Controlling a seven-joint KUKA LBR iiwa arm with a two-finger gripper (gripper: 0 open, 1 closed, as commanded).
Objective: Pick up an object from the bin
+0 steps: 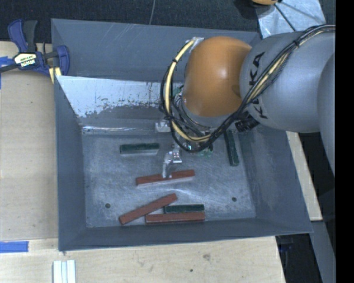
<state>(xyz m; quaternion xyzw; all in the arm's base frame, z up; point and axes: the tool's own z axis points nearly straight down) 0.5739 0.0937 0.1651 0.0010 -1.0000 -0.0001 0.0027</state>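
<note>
Presently the gripper (170, 170) is being held low over the middle of the bin (71, 217). A reddish-brown bar (153, 180) is lying just below it in the frame, its long axis running left to right and rising slightly rightward. Whether the gripper is open or closed cannot be told.

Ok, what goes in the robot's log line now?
gripper: above middle brown bar | bar: lying flat | nearby: three bars in front
</note>
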